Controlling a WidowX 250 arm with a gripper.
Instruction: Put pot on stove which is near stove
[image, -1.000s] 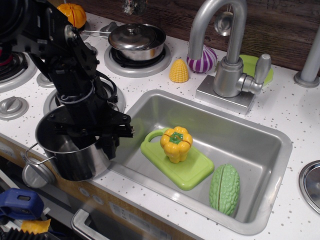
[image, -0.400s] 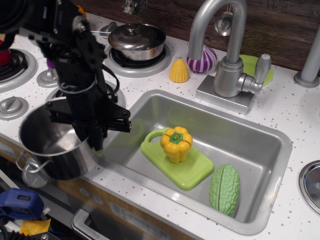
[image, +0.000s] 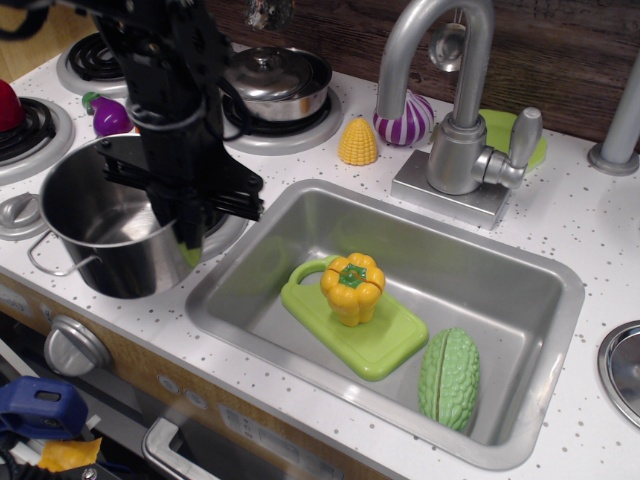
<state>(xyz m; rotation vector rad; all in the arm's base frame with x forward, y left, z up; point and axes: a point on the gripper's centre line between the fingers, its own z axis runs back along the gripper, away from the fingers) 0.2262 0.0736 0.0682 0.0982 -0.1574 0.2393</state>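
The tall shiny steel pot (image: 100, 235) with wire loop handles is upright and has no lid. It stands over the front stove burner just left of the sink. Only a sliver of that burner's silver rim (image: 229, 229) shows at the pot's right. My black gripper (image: 188, 232) comes down from the upper left and is shut on the pot's right rim, one finger inside and one outside. I cannot tell whether the pot's base rests on the burner or hangs just above it.
A lidded steel pan (image: 275, 78) sits on the back burner (image: 300, 130). A purple eggplant (image: 108, 115) and another burner (image: 45, 135) lie at the left. The sink (image: 520, 270) holds a green board (image: 390, 345), a yellow pepper (image: 352, 287) and a green gourd (image: 450, 378). A grey knob (image: 20, 212) is close to the pot. The faucet (image: 450, 100) and a toy corn (image: 358, 142) are at the back.
The gripper has carried the pot from the counter's front edge back, over the front burner. The arm has swung back too, uncovering the eggplant and the back-left burner.
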